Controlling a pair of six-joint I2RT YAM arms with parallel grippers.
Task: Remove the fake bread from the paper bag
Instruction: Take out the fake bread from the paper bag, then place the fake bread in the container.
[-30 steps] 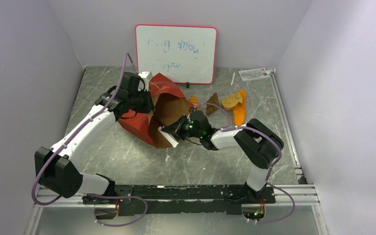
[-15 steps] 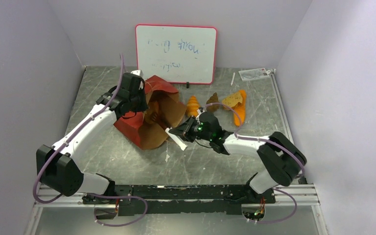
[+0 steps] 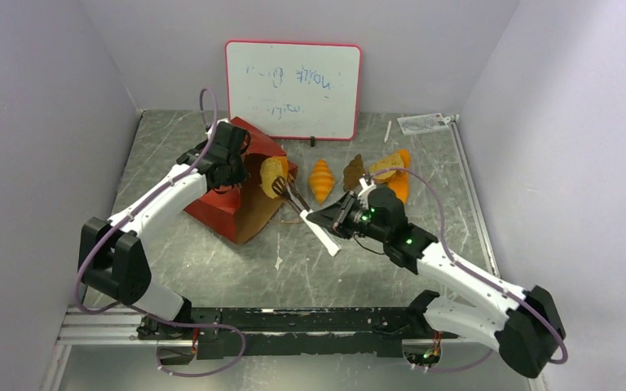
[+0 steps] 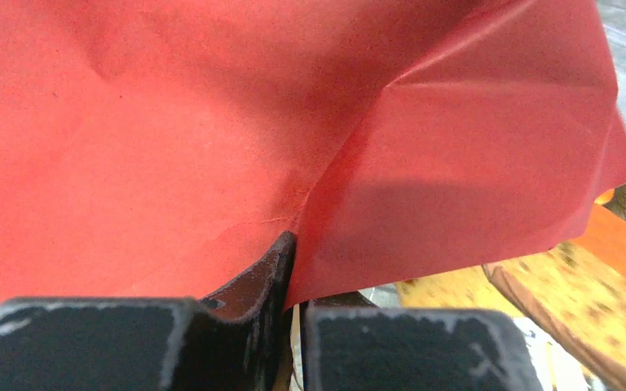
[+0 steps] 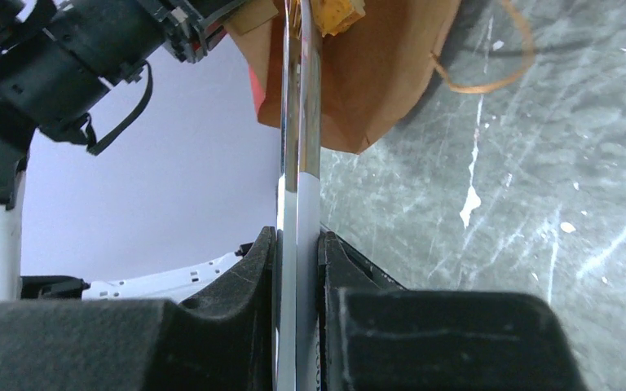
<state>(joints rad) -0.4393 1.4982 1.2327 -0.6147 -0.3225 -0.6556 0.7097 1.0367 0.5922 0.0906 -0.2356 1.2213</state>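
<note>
The paper bag (image 3: 240,213) lies on its side left of centre, red bottom part at the back. My left gripper (image 3: 239,156) is shut on the red paper (image 4: 212,122) and pinches a fold of it (image 4: 293,265). My right gripper (image 3: 336,221) is shut on metal tongs (image 3: 301,208) with a white handle (image 5: 297,187). The tong tips hold a tan round slice (image 3: 273,171) just outside the bag's mouth (image 5: 375,73). An orange croissant (image 3: 321,179), a dark brown piece (image 3: 353,171), another tan slice (image 3: 385,167) and a long orange loaf (image 3: 399,191) lie on the table to the right.
A whiteboard (image 3: 293,90) stands against the back wall. A small clear packet (image 3: 424,123) and a white stick (image 3: 387,131) lie at the back right. The bag's cord handle (image 5: 489,77) trails on the table. Grey walls close in both sides.
My right arm has drawn back to the right with the tongs, bringing a tan slice out of the bag's mouth. My left gripper has moved down and a little left with the bag's red end.
</note>
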